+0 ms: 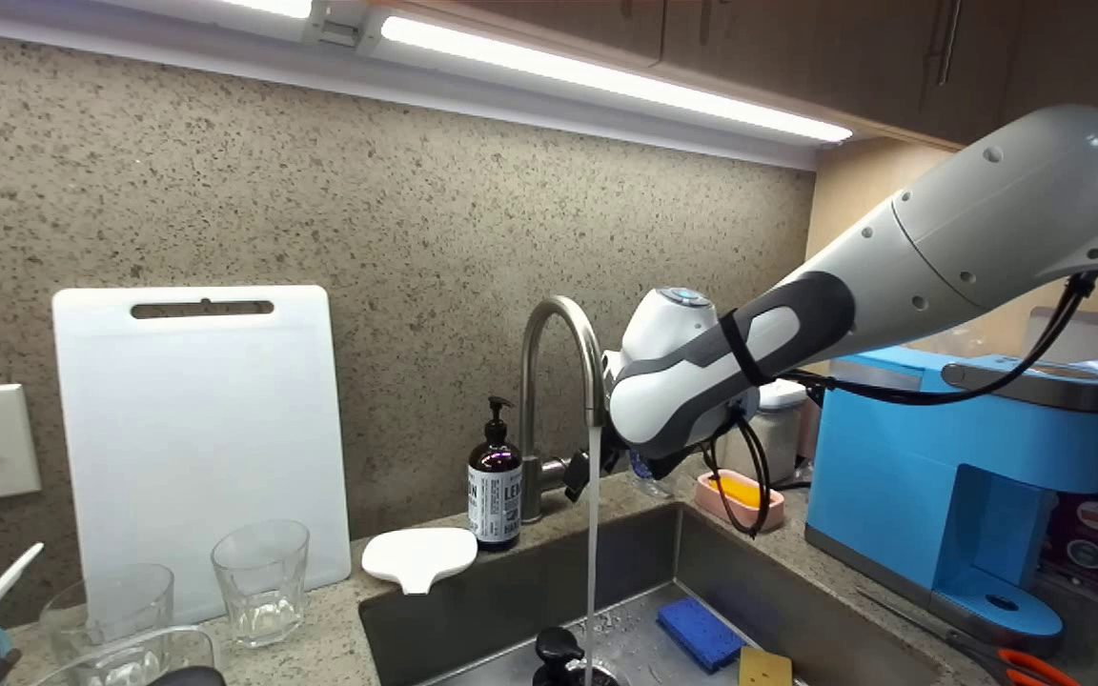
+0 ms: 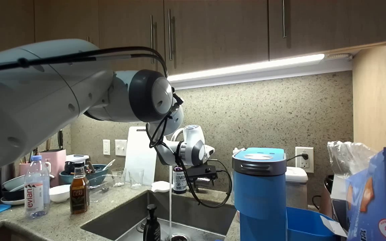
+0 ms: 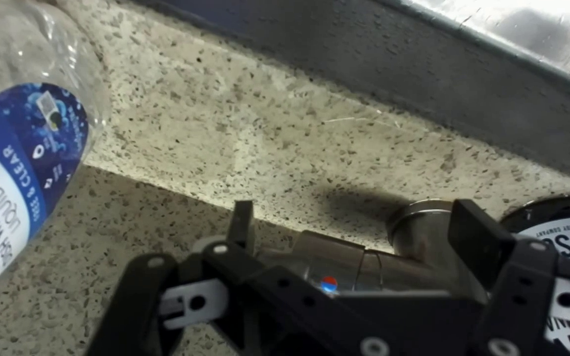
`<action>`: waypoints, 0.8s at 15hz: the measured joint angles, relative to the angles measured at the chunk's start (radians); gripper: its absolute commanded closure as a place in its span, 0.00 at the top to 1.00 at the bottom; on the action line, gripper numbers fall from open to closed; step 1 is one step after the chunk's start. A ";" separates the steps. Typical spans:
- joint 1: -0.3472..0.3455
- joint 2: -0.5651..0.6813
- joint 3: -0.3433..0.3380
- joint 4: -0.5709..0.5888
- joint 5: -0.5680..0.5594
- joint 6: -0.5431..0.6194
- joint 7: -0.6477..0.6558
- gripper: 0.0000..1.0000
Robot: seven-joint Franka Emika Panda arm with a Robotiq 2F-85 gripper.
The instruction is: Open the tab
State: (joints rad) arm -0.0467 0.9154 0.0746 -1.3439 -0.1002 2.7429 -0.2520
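Observation:
The tab [image 1: 529, 391], a tall silver gooseneck faucet, stands behind the sink. A thin stream of water [image 1: 593, 543] runs from its spout; the stream [image 2: 170, 207] shows in both exterior views. In the wrist view the faucet's base [image 3: 421, 232] and its horizontal side body with a red-blue dot lie between my gripper's [image 3: 359, 232] two fingers. The fingers are wide apart, one near the upright base, one past the side body's end. The lever itself is hidden or unclear. In an exterior view my gripper [image 1: 578, 474] is beside the faucet's side body.
A dark soap bottle [image 1: 495, 491] stands close beside the faucet. A clear dish-liquid bottle [image 3: 42, 128] stands at the wrist view's left. The steel sink [image 1: 740, 562] lies in front. A pink soap dish [image 1: 701, 497] and blue coffee machine [image 1: 892, 476] are beyond the wrist.

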 measured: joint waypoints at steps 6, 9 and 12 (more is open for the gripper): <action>0.028 0.014 -0.031 0.000 -0.026 0.051 0.000 1.00; 0.033 0.015 -0.037 0.000 -0.026 0.054 0.000 1.00; 0.039 0.015 -0.046 0.000 -0.027 0.054 0.000 1.00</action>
State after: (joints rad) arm -0.0074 0.9304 0.0288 -1.3440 -0.1267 2.7972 -0.2520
